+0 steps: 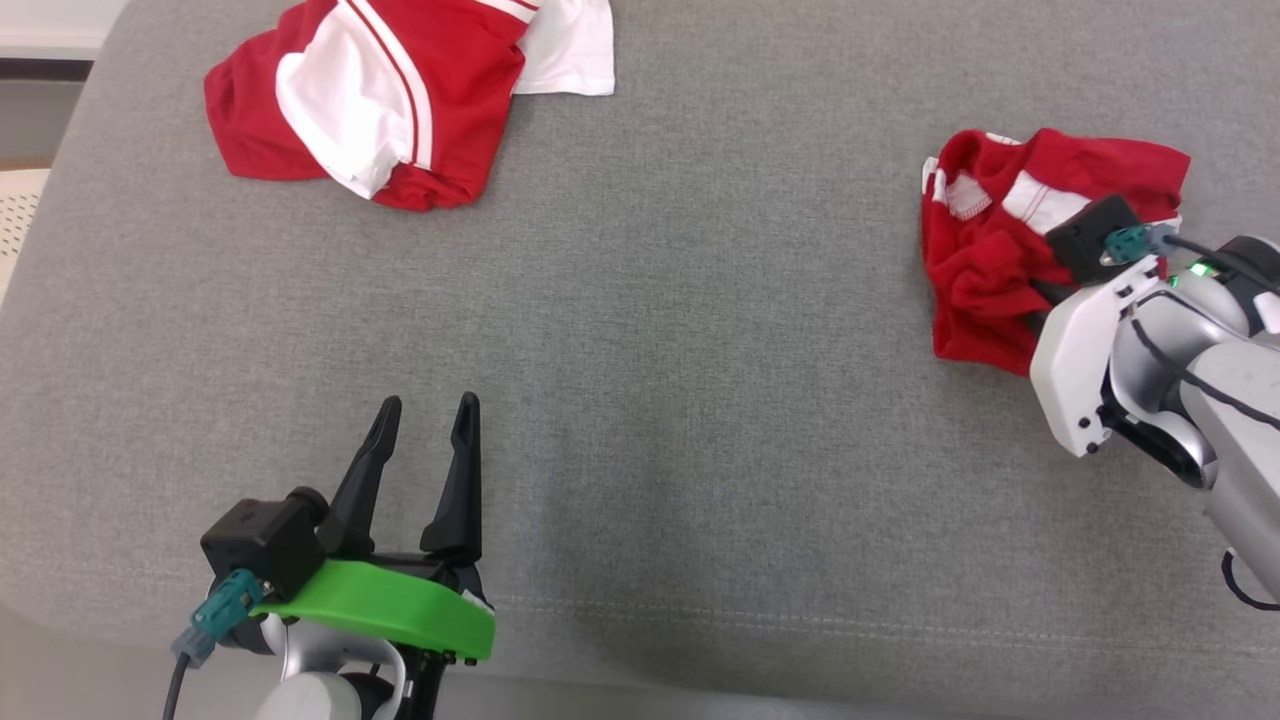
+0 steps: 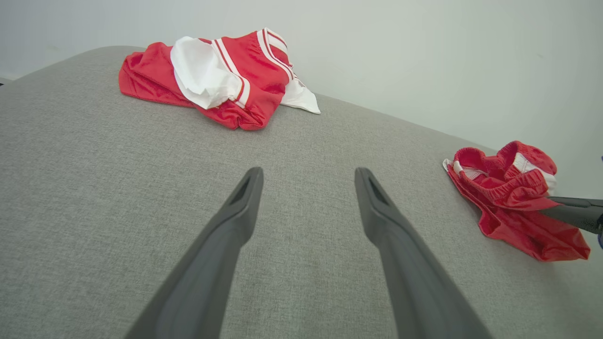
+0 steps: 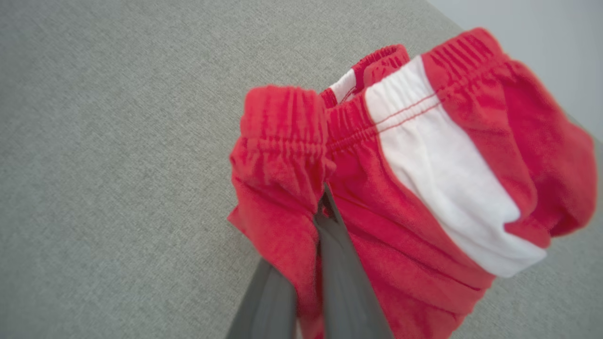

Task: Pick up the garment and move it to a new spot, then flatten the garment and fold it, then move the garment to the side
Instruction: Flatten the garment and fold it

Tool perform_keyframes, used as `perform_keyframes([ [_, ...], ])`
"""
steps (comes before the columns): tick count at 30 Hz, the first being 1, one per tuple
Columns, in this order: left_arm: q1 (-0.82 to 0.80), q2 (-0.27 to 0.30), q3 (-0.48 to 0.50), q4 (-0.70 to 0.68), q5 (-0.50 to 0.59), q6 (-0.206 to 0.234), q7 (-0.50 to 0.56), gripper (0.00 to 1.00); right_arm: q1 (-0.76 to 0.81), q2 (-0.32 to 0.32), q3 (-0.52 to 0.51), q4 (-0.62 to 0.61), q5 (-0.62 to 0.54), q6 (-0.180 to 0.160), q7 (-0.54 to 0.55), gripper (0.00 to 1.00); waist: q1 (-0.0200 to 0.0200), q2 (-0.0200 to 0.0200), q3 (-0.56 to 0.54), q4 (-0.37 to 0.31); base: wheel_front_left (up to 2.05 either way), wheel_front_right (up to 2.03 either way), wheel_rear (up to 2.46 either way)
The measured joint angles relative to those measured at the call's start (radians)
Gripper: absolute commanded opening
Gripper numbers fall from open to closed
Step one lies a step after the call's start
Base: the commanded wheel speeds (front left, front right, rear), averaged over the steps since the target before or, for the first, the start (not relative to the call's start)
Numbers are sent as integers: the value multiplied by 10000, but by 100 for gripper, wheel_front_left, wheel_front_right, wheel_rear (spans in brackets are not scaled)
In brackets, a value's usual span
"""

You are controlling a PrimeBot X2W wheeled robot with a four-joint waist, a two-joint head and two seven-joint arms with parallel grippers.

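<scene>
The garment point(image 1: 985, 262) is a pair of red shorts with a white side stripe and an elastic waistband, bunched up at the right of the grey fabric surface. My right gripper point(image 3: 325, 208) is shut on a red fold just below the waistband point(image 3: 282, 117), and cloth drapes over both fingers. In the head view the right wrist point(image 1: 1090, 330) covers the garment's lower right part. From the left wrist view the garment point(image 2: 509, 197) lies far right, with a dark finger point(image 2: 577, 213) of the right gripper reaching into it. My left gripper point(image 1: 428, 405) point(image 2: 308, 174) hovers open over bare fabric near the front edge, holding nothing.
A second crumpled red and white garment point(image 1: 390, 100) point(image 2: 221, 75) lies at the far left of the grey surface point(image 1: 700, 300). The surface's front edge, with a stitched seam point(image 1: 800, 622), runs just behind my left wrist. A pale wall point(image 2: 424, 56) rises beyond the far edge.
</scene>
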Motion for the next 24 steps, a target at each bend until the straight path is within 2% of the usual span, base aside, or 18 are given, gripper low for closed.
perform_keyframes([
  [3,1,-2,31,21,0,0,-38,100,0,4,201,-128,73,73,403,0,0,0,-108,78,0,0,0],
  [4,1,-2,31,25,0,0,-73,100,0,2,209,-188,117,73,479,18,0,0,-130,90,0,0,0],
  [5,1,-2,33,33,0,-2,-115,100,-1,-2,209,-244,142,73,548,24,0,0,-144,94,0,0,0],
  [6,1,-2,35,44,0,-35,-127,100,-1,-15,217,-286,150,73,621,36,0,0,-151,91,0,0,0],
  [7,1,-6,35,59,-2,-42,-132,100,-1,-31,215,-313,174,73,675,95,0,0,-157,85,0,0,0],
  [8,1,-8,36,75,-4,-44,-159,100,-1,-50,196,-357,222,73,685,100,0,0,-164,76,0,0,0],
  [16,14,-12,249,115,-15,-44,-291,100,-89,-88,188,-803,422,73,988,100,0,0,-178,-183,0,0,0],
  [24,10,182,284,-10,21,-44,-284,100,-39,54,-136,-1546,861,42,771,100,0,0,-204,-644,0,0,0],
])
